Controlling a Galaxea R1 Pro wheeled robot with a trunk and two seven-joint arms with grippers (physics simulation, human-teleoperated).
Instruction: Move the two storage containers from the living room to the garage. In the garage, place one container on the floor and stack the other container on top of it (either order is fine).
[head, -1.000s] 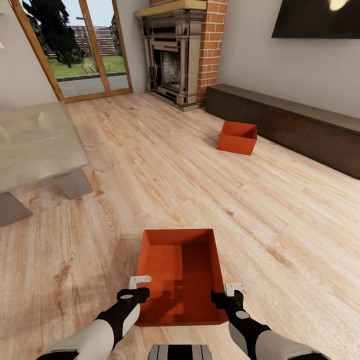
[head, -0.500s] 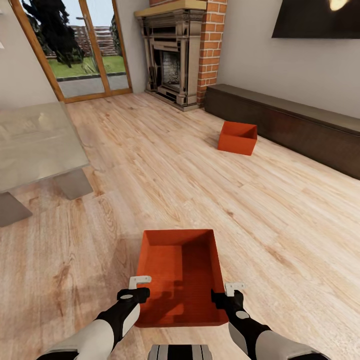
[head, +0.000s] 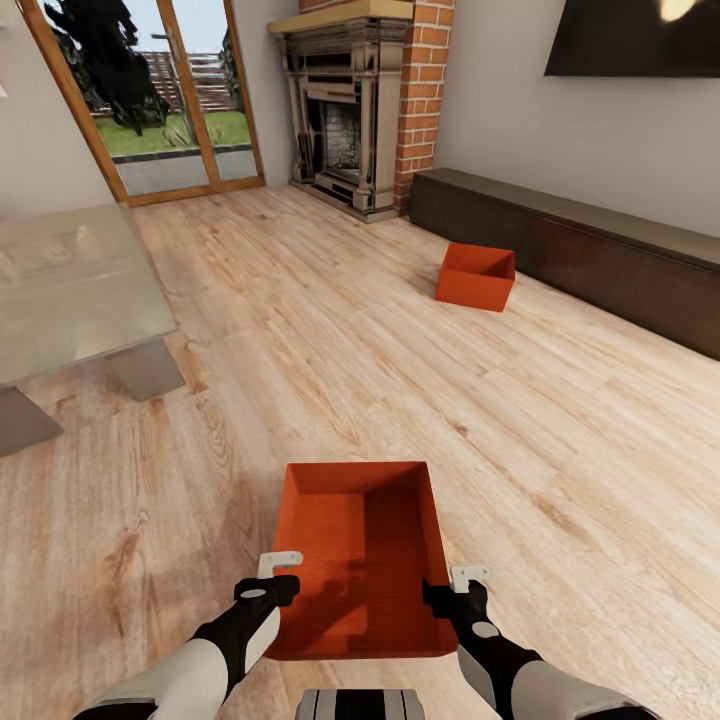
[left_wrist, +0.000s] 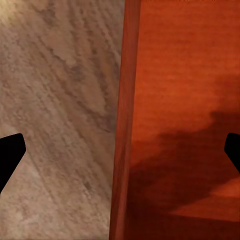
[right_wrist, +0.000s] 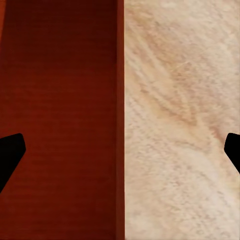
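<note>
Containers first: near storage container sits on the light wood floor right in front of the robot, open side up, nothing inside but shadows. Left gripper straddles its left wall — fingers spread wide apart, one tip over the floor, one over the bin's inside, per left wrist view. Right gripper does the same on the right wall, fingers also apart. Second storage container lies well apart, farther off, near the long dark cabinet, also empty. Brick fireplace beyond, glass table at left. Vs. 0.5 s ago: no visible change in bins or arms; table edge shifts only slightly.
</note>
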